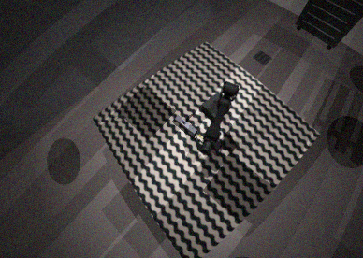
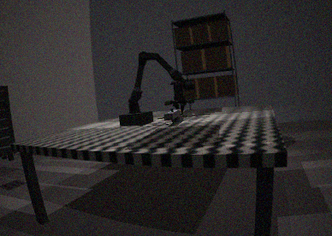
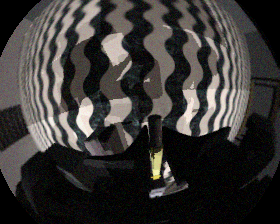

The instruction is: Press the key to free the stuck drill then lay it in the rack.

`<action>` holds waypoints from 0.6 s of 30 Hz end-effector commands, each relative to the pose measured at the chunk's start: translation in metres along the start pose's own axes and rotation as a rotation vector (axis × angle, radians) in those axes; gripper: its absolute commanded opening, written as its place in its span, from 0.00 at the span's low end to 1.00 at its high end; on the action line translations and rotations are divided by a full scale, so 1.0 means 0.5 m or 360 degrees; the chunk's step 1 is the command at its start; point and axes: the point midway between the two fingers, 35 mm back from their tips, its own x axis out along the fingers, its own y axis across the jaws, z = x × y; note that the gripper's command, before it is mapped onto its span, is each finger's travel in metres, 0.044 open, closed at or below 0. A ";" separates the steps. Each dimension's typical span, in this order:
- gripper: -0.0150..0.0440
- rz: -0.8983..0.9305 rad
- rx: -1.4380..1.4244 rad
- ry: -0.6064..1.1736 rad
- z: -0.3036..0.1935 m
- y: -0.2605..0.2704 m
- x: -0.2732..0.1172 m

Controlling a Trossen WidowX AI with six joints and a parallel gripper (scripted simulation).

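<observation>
A small yellow and black piece (image 3: 156,156) (image 1: 199,136) stands between my gripper's fingers; it is too dark to tell whether it is the drill or the key. My gripper (image 3: 150,134) (image 2: 182,109) is shut on it, low over the table. A pale metal part (image 3: 168,190) shows just below the piece in the wrist view, partly hidden by the black fingers. A long grey block (image 1: 185,124) (image 2: 173,115) lies on the table beside the gripper; I cannot tell whether it is the rack. In the wrist view its end (image 3: 97,145) seems to show behind the left finger.
The table (image 1: 159,181) (image 2: 240,133) has a black and white wavy pattern with dark shadows across it. The arm's base (image 2: 136,119) stands close to the grey block. A shelf with boxes (image 2: 204,59) stands far behind the table.
</observation>
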 end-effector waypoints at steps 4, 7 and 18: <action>0.25 0.0009 0.0005 -0.0005 0.005 0.000 -0.007; 0.25 0.0009 0.0005 -0.0004 0.004 0.001 -0.009; 0.25 0.0009 0.0005 -0.0004 -0.001 0.003 -0.017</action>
